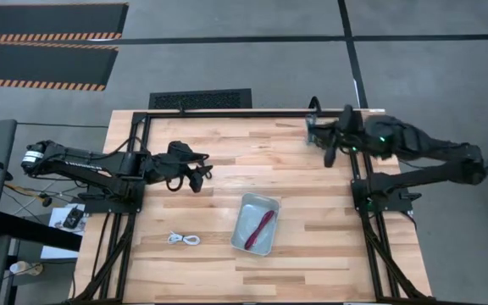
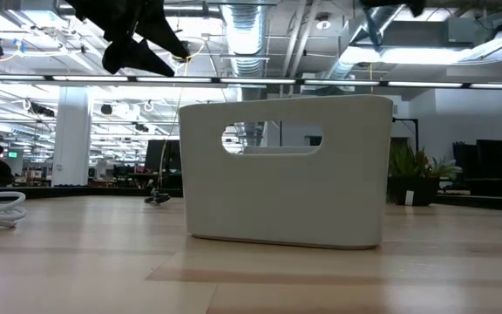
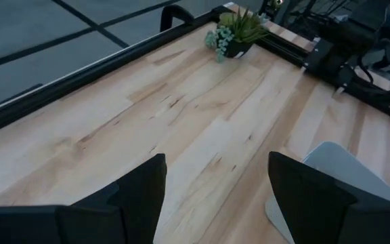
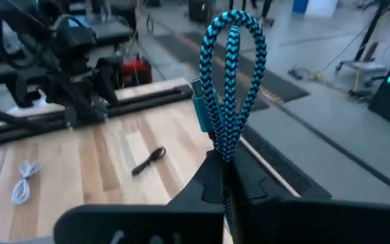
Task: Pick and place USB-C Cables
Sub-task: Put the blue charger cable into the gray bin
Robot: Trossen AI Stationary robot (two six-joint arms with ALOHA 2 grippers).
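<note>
Teal-blue cable (image 4: 230, 81) stands up as a braided loop from your right end effector (image 4: 223, 177), whose fingers are clamped shut on it high over the far right edge of the bench (image 1: 312, 195), while your left end effector (image 3: 215, 196) hangs with its fingers spread wide and nothing between them, above the bench's left half. On the pale wood planks you have a grey tray (image 1: 246, 210) with the magenta-red cable (image 1: 262, 227) lying in it, the white cable (image 1: 185, 240) coiled to its left, the black cable (image 4: 147, 161) lying loose, and a small green plant (image 3: 234, 32) at the far edge.
</note>
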